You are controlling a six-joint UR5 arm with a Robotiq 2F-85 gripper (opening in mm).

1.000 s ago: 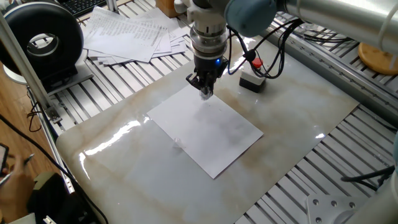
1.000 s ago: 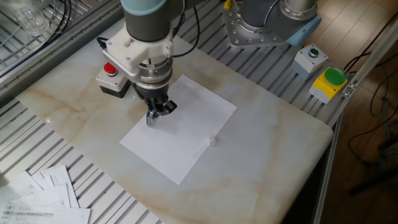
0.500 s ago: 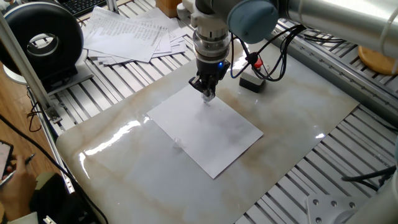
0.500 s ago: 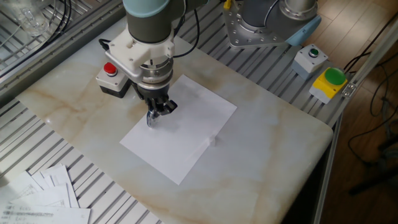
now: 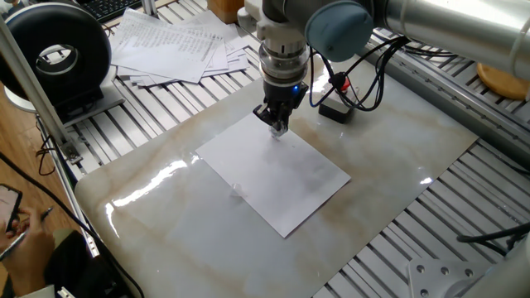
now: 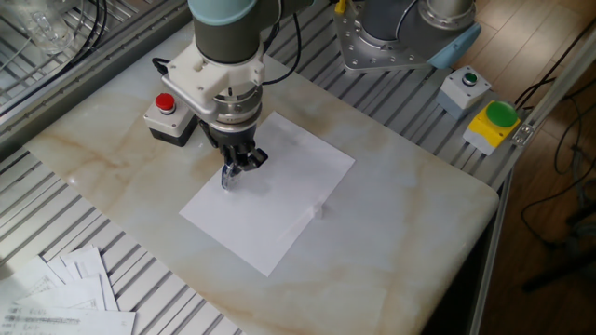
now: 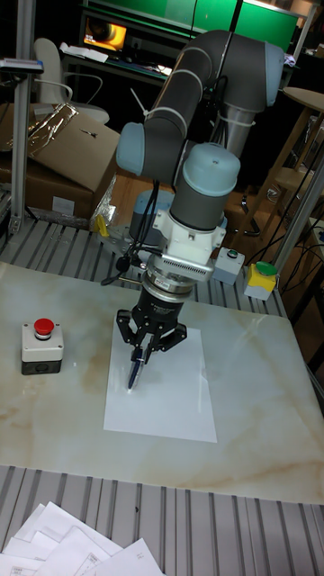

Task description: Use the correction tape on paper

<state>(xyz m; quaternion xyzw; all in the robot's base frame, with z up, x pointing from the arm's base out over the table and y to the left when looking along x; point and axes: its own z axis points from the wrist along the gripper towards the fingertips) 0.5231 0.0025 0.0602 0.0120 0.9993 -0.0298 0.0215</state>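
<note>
The paper lies flat in the middle of the marble tabletop. My gripper points straight down over the sheet's far corner area. It is shut on the correction tape, a slim dark piece with a paler tip. The tape slants down from the fingers, and its tip meets the paper or hangs just above it; I cannot tell which.
A box with a red button stands close beside the gripper. A fanned pile of printed sheets lies off the slab. Yellow and grey button boxes sit at one table edge. A small clear scrap rests by the paper's edge.
The gripper, with the correction tape in it, has crept a short way across the paper, to the right in both fixed views. The sheet has stayed where it was.
</note>
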